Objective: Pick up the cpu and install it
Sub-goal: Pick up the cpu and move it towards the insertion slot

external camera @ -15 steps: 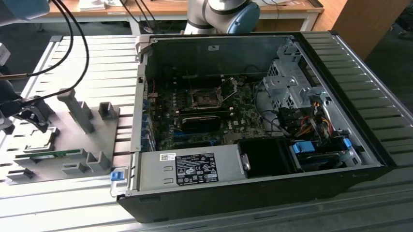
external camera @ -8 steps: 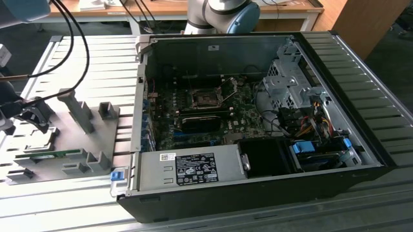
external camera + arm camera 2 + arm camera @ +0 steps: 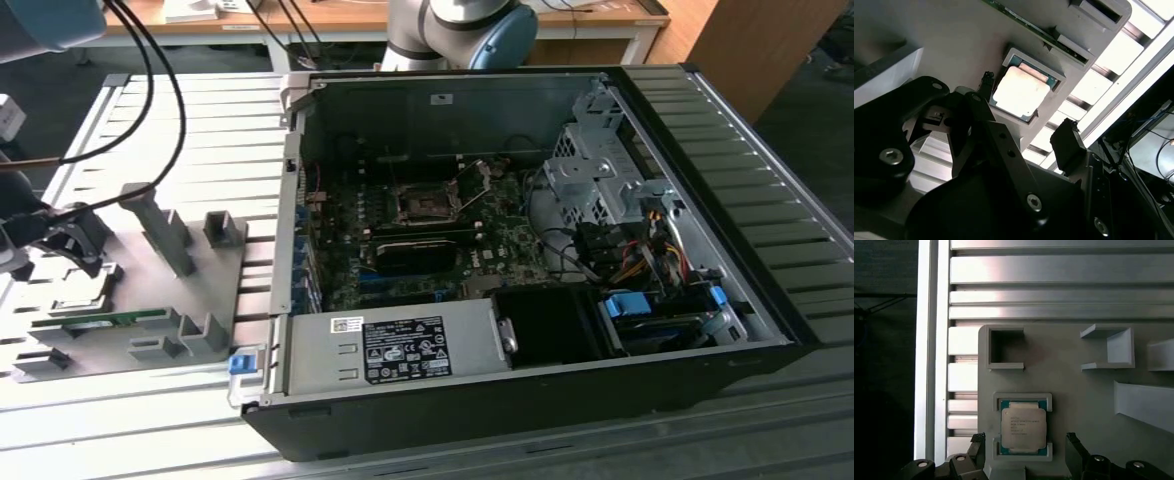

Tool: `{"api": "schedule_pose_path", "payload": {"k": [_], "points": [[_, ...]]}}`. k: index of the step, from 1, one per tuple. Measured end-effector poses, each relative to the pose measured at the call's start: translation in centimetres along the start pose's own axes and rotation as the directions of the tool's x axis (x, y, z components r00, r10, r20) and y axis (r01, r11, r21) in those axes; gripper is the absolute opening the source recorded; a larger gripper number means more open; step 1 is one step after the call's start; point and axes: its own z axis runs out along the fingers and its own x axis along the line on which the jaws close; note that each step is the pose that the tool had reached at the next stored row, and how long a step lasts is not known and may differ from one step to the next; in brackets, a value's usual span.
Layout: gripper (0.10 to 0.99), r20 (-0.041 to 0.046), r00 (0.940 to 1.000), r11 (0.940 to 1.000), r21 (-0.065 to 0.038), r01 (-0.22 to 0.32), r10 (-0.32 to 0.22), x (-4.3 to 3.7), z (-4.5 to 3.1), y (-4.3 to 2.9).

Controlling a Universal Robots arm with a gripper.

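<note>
In the exterior view, your gripper (image 3: 67,245) hangs over the grey fixture plate (image 3: 174,290), which lies at the edge of the desk (image 3: 174,110) on the exterior view's left. It is well apart from the open computer case (image 3: 534,250), whose socket (image 3: 427,205) looks empty. White labels on the power supply (image 3: 394,350) carry print too small to read.

In the second wrist view, the cpu (image 3: 1021,92) lies flat in its pocket near the plate's edge. The jaws are spread, one on each side of it, and touch nothing that you can see.

In the first wrist view, the chip sits square in the pocket with a jaw off either side. Its metal top bears several lines of print, which I leave unread.

By my judgement you are at the pick-up step: the grasp is not yet taken and the install is untouched. The grasp calls for jaws centred and square to the chip's sides and a light pinch, since the pocket walls leave little room.
</note>
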Motion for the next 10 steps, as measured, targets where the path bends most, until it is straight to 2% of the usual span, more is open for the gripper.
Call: {"api": "schedule_pose_path", "payload": {"k": [10], "points": [[0.733,-0.0004,1.0000,1.0000,0.000,0.002,-0.002,-0.01,0.35,-0.07]]}}
